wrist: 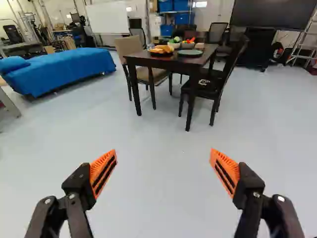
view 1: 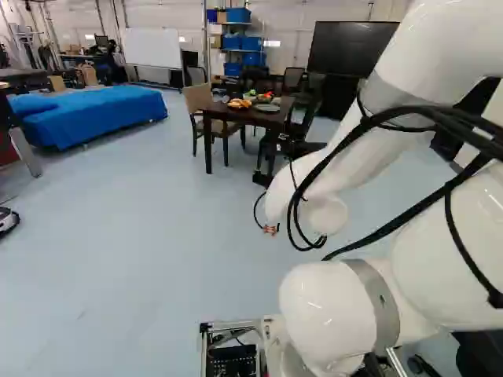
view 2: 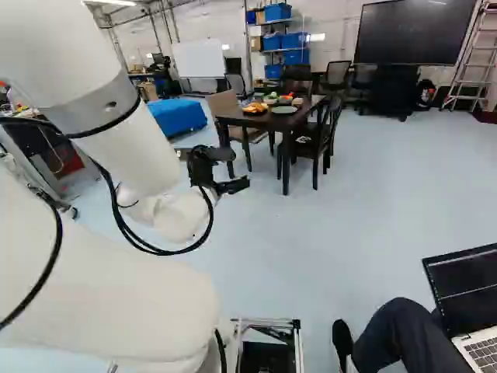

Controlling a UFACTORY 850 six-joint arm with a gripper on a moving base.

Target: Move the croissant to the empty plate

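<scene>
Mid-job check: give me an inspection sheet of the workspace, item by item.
Surface: dark table, ahead across the floor; spills, nothing seen.
Job's things: yellow-orange food on a dark plate, croissant not distinguishable; green plate beside it looks empty.
Clutter: two bowls behind the plates, holding green and red items.
Gripper: jaws open, nothing between them.
Cables: black cables loop along the arm; snags, nothing seen.
Surroundings: chairs around the table; person's leg and laptop close, at the right of the right base view.
</scene>
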